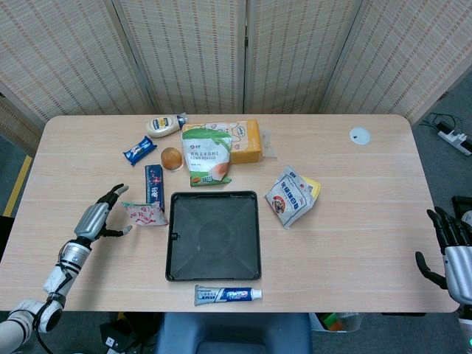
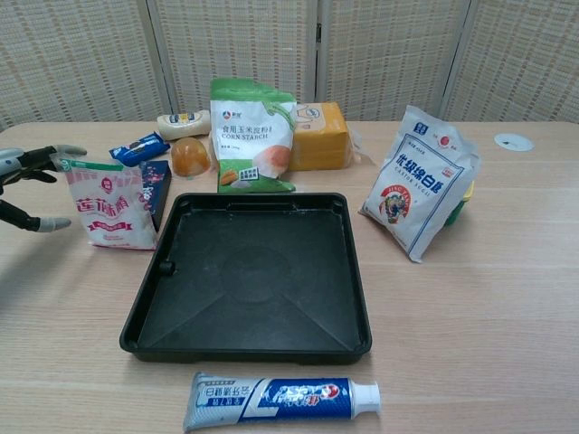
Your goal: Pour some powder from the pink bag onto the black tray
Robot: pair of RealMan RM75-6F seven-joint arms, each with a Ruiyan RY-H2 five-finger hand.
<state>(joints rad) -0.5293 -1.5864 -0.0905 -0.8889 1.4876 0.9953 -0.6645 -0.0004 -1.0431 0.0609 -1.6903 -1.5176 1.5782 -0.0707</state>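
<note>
I am at the reach-and-grasp step. Nearest me, low in the frame, a toothpaste tube (image 2: 281,399) lies along the front edge of the black tray (image 2: 249,280), which holds no powder yet. At mid-left, my left hand (image 1: 102,217) has its fingers (image 2: 56,152) spread wide and empty, just beside the upright pink bag (image 2: 109,203); whether a fingertip touches its top edge I cannot tell. Next I need to close around the bag, lift and tilt it over the tray. A dark blue packet (image 2: 156,188) leans right behind the bag and could snag. My right hand (image 1: 450,243) idles empty, fingers loosely apart, at the lower right. Farther back stand the corn starch bag (image 2: 251,136) and white sugar bag (image 2: 422,183).
</note>
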